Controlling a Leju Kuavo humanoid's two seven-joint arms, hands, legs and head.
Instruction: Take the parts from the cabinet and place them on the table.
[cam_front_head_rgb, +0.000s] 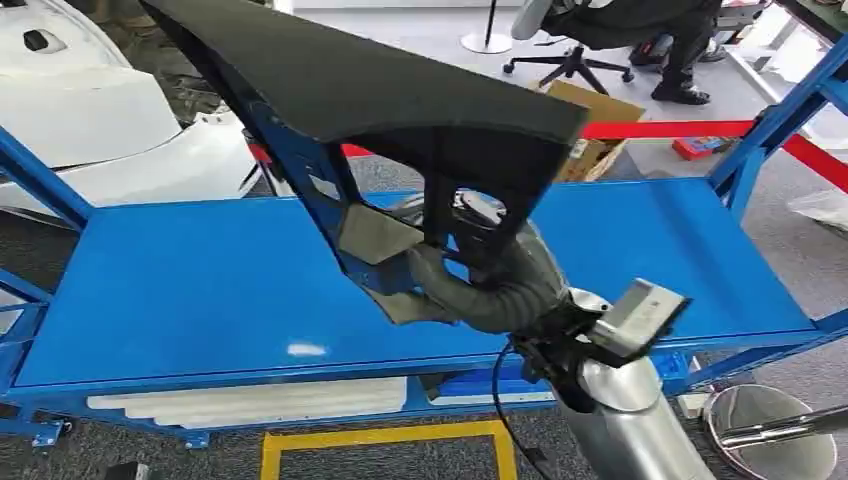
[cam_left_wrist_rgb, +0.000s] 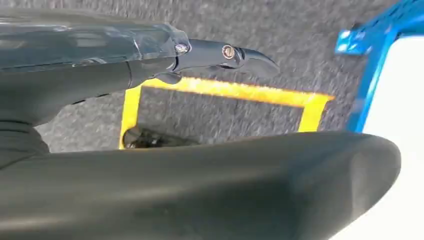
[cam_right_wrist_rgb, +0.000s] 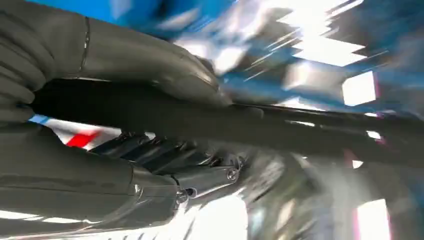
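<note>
Right robot hand (cam_front_head_rgb: 470, 285) grips black part (cam_front_head_rgb: 400, 90) above blue table (cam_front_head_rgb: 200, 290); left robot hand (cam_left_wrist_rgb: 150, 65) spread.

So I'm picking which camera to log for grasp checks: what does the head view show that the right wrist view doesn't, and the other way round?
Head view alone: the bright blue metal table top, the person seated on an office chair, the red barrier tape, and most of the outline of the large black plastic trim part held above the table. Right wrist view alone: the dark fingers curled under the part's edge, with the thumb on the opposite side. Both show the right hand gripping that black part.
</note>
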